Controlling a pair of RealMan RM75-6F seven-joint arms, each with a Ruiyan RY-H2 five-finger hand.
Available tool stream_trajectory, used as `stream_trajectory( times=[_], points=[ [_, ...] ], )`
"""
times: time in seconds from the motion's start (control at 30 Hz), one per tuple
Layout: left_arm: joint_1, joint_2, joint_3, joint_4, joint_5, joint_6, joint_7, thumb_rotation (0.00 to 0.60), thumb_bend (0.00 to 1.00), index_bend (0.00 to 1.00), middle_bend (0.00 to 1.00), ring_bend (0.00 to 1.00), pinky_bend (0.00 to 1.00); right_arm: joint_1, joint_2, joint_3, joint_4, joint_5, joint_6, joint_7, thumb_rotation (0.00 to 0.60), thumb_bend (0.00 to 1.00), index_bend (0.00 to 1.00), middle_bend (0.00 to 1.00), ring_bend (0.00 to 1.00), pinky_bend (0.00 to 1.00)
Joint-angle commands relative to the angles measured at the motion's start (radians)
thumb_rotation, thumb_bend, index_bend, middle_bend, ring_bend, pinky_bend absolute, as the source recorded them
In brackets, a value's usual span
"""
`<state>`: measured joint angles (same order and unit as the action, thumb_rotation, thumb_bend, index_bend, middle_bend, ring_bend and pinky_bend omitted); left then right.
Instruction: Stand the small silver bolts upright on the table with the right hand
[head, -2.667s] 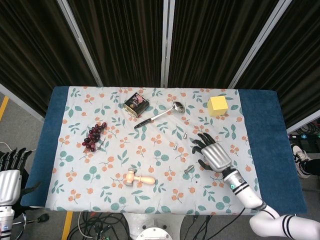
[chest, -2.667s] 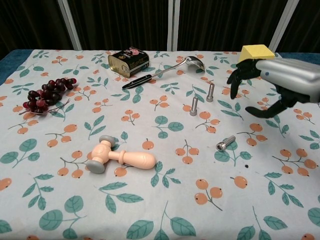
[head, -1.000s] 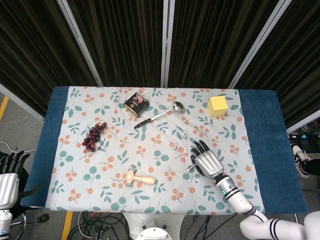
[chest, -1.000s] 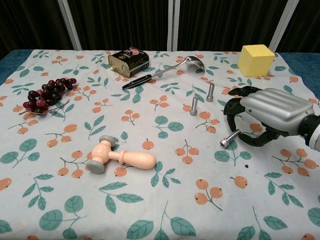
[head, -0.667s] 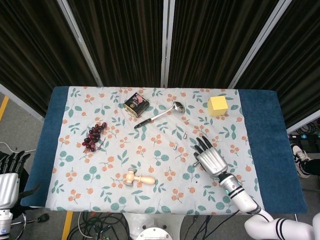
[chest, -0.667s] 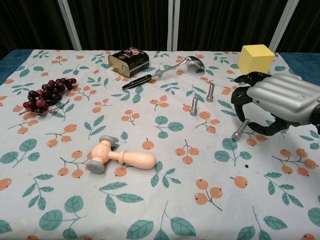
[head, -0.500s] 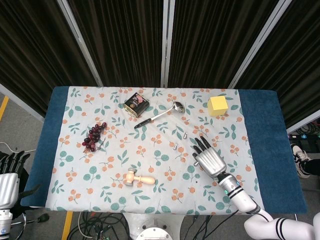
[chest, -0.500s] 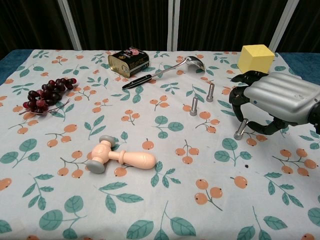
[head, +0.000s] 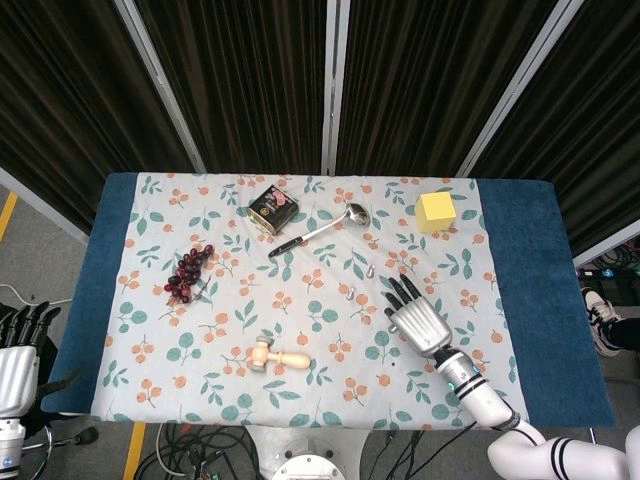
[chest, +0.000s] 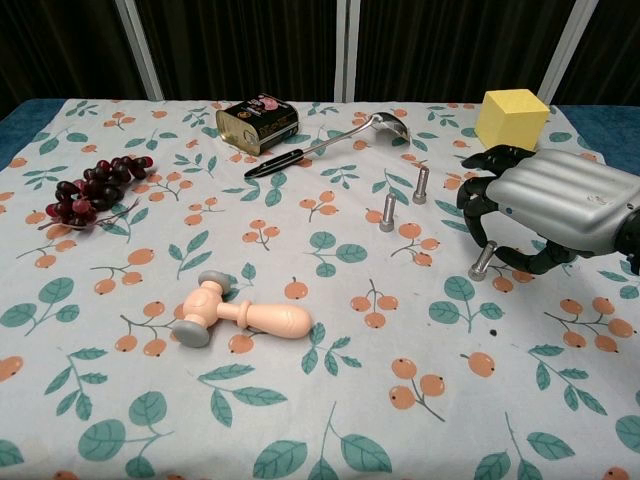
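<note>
Two small silver bolts stand upright on the floral cloth, one nearer and one a little behind it; in the head view they show as small specks. My right hand hovers low to their right. It pinches a third silver bolt, which is close to upright, its lower end at the cloth and its top leaning toward the hand. In the head view the hand covers this bolt. My left hand hangs off the table's left front corner, holding nothing.
A yellow cube sits just behind the right hand. A tin can and a spoon lie at the back, dark grapes at the left, and a wooden toy hammer toward the front.
The third bolt lay flat on the cloth; my right hand came down, took it, shifted it a little rightward and tipped it nearly upright. The left hand stayed put.
</note>
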<state>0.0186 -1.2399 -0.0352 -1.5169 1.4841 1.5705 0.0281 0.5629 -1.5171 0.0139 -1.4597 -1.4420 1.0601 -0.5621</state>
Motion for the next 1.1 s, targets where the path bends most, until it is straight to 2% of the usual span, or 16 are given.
stream_trajectory(
  times=[0.03, 0.47, 0.63, 0.87, 1.1],
  points=[
    [0.0, 0.0, 0.0, 0.0, -0.001, 0.0, 0.0, 0.6, 0.0, 0.13, 0.07, 0.0, 0.0, -0.001, 0.002, 0.0, -0.003, 0.002, -0.002, -0.004, 0.6, 0.36, 0.49, 0.23, 0.0, 0.0],
    [-0.001, -0.001, -0.003, 0.001, -0.002, 0.0, -0.001, 0.6, 0.0, 0.13, 0.07, 0.0, 0.0, -0.007, 0.01, -0.002, -0.023, 0.008, -0.003, -0.005, 0.6, 0.36, 0.4, 0.21, 0.0, 0.0],
    [-0.002, -0.001, -0.004, 0.002, -0.002, -0.001, -0.004, 0.6, 0.0, 0.13, 0.07, 0.0, 0.0, -0.03, 0.048, 0.004, -0.082, 0.0, 0.042, 0.04, 0.6, 0.34, 0.34, 0.2, 0.0, 0.0],
    [-0.011, -0.004, -0.009, 0.006, 0.005, -0.003, -0.001, 0.6, 0.0, 0.13, 0.07, 0.0, 0.0, -0.152, 0.174, 0.034, -0.197, -0.032, 0.271, 0.24, 0.6, 0.34, 0.32, 0.23, 0.0, 0.0],
    [-0.023, -0.006, -0.013, 0.001, 0.014, -0.007, 0.009, 0.6, 0.0, 0.13, 0.07, 0.0, 0.0, -0.311, 0.307, 0.003, -0.227, -0.04, 0.445, 0.513, 0.6, 0.34, 0.2, 0.18, 0.0, 0.0]
  ],
)
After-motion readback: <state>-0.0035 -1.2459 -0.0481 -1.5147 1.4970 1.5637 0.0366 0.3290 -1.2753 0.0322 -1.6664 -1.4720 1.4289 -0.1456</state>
